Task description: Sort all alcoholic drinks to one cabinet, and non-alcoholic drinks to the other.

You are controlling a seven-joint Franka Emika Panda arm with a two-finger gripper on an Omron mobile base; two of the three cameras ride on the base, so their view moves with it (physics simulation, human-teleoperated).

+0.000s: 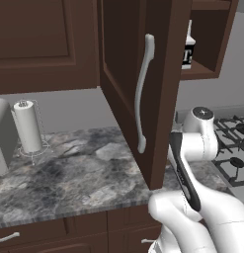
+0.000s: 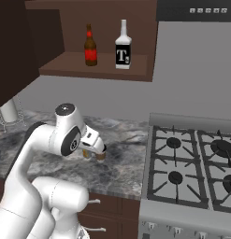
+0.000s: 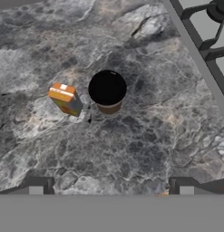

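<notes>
While the hand hangs over the counter, I see my gripper (image 3: 111, 188) with its two dark fingertips wide apart at the bottom of the hand view, clamped on nothing. Above them in that view, near the centre, stands the coffee cup (image 3: 107, 92) with its dark lid facing the camera, and just to its left, close but not touching, sits the small yellow-orange box (image 3: 65, 98). Both rest on the mottled grey counter (image 3: 131, 145), with the stove (image 3: 208, 41) running along the upper right corner.

In the right base view the hand sits low at centre left, and a bit of the cup shows under it. Up in the upper middle of that frame, the open cabinet (image 2: 103, 65) has the brown bottle (image 2: 90, 45) and the white bottle (image 2: 123, 45) standing upright side by side on its shelf board, apart from each other.

In the left base view the cabinet door (image 1: 143, 84) with its long silver handle (image 1: 143, 94) stands swung open in the centre, and a paper towel roll (image 1: 27, 126) stands at the left edge of the counter
</notes>
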